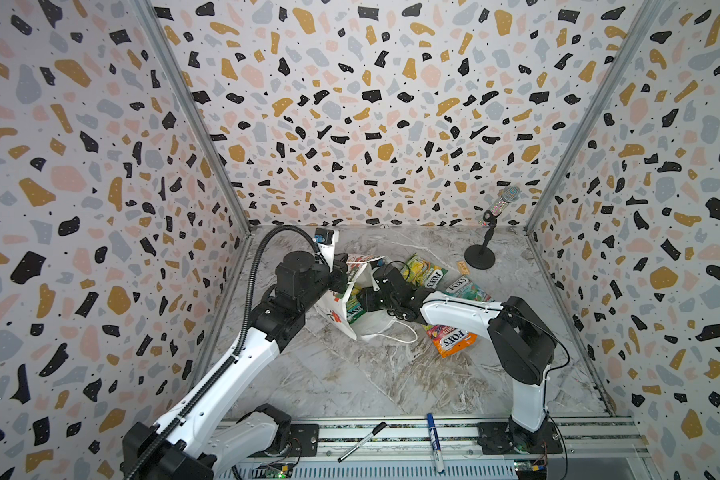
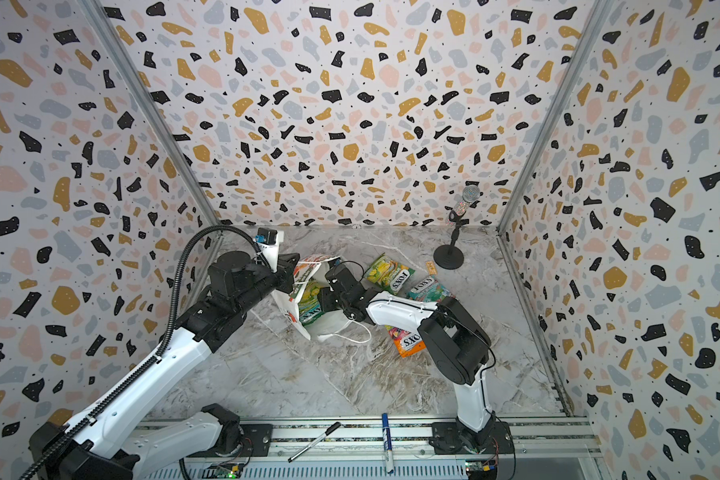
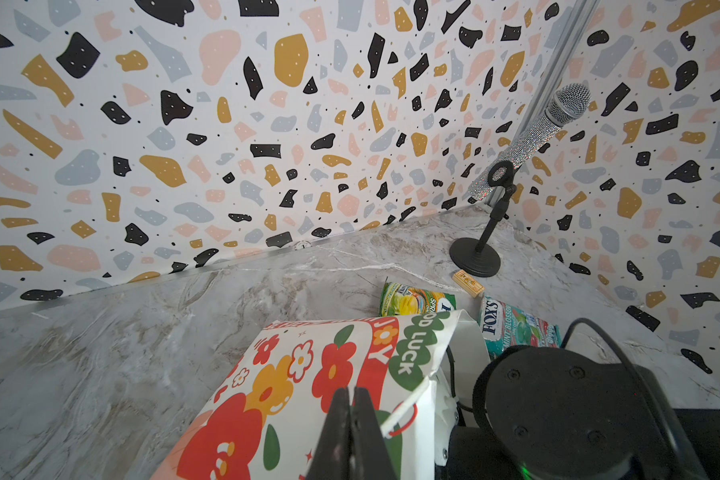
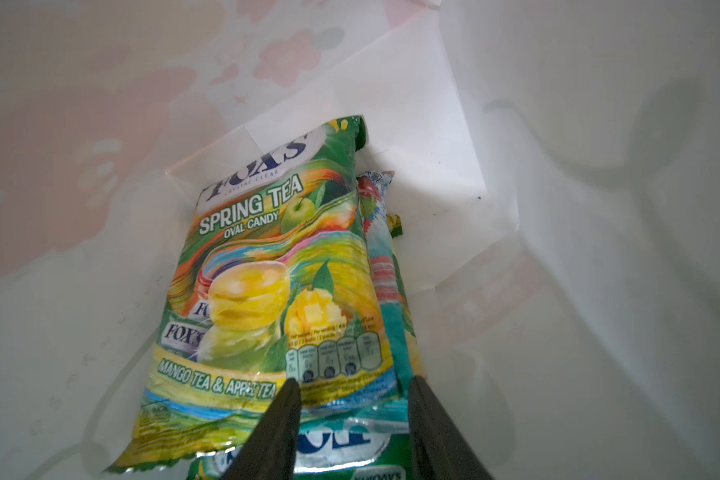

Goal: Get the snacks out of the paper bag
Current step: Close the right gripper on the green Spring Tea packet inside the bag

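**Q:** Where does the paper bag [image 1: 360, 262] lie?

**A:** It is tipped on its side on the marble table [image 1: 350, 374], with its mouth toward the right arm, as both top views show. The left wrist view shows its flowered side.

**Q:** (a) Left gripper [image 3: 353, 392]?

**A:** Its jaws are pressed together, pinching one of the bag's white cord handles [image 3: 395, 419].

**Q:** (b) Right gripper [image 4: 354, 380]?

**A:** It is inside the bag's mouth. Its jaws stand apart and clamp nothing. Their tips are over the near ends of the packets; whether they touch cannot be told.

**Q:** Which snacks are in the bag?

**A:** A green-yellow packet [image 4: 267, 270] lies on top, with a teal packet [image 4: 393, 328] partly under it. A third packet [image 4: 337, 440] is nearest the gripper.

**Q:** And outside?

**A:** Three lie on the table, right of the bag. A second green-yellow packet [image 1: 427, 272] is farthest back. A second teal packet [image 1: 468, 291] is partly under the right arm. An orange packet [image 1: 449, 338] is nearest the front.
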